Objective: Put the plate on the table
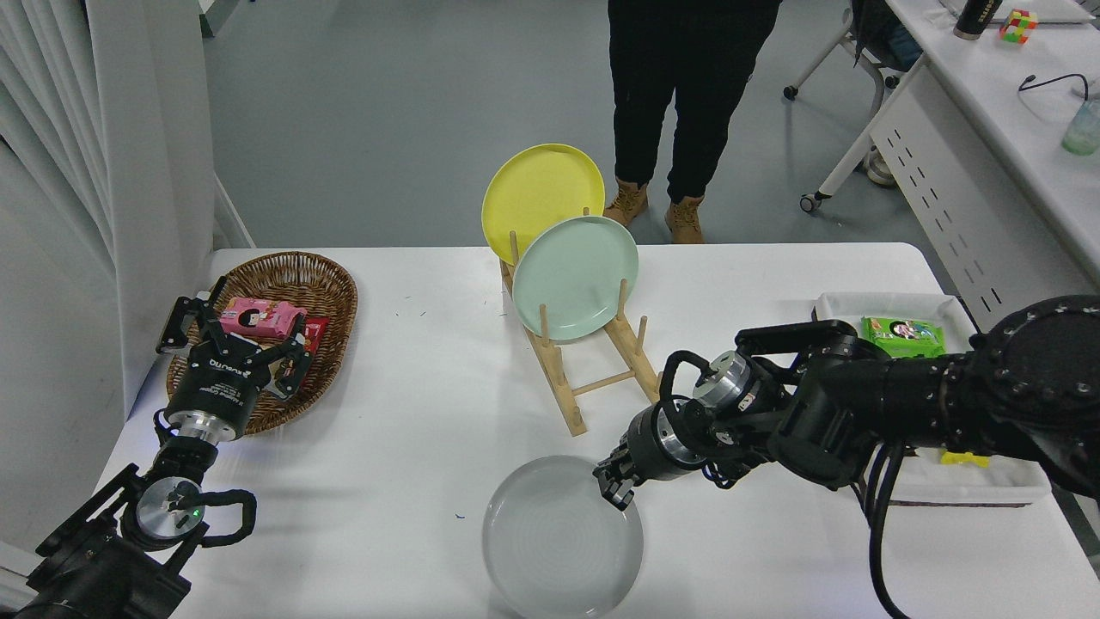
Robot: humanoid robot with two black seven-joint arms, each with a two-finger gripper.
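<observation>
The grey plate [563,537] lies near the front edge of the white table [412,413], a little right of centre, in front of the wooden rack [593,370] that holds a mint-green plate [574,278] and a yellow plate [537,196] on edge. The right gripper [615,483] reaches in from the right and is closed on the plate's far right rim, its fingers pinching that edge. The plate looks flat or almost flat against the tabletop, face up, hollow side toward the camera; whether its near edge has fully touched down cannot be told from this view.

This reads as the closing step of the placement: the plate is set down or just about so, and the grip has not yet let go. The next move probably calls for settling any last tilt, spreading the fingers enough to free the rim, then pulling back to the right and upward without dragging the plate along or nudging it toward the front edge, which is close.

Being round, the plate has no long axis and points no particular way; only its open face, turned upward, gives it a direction.

The left gripper [230,340] is parked at the far left, over the wicker basket [331,284], its fingers spread wide and empty.
</observation>
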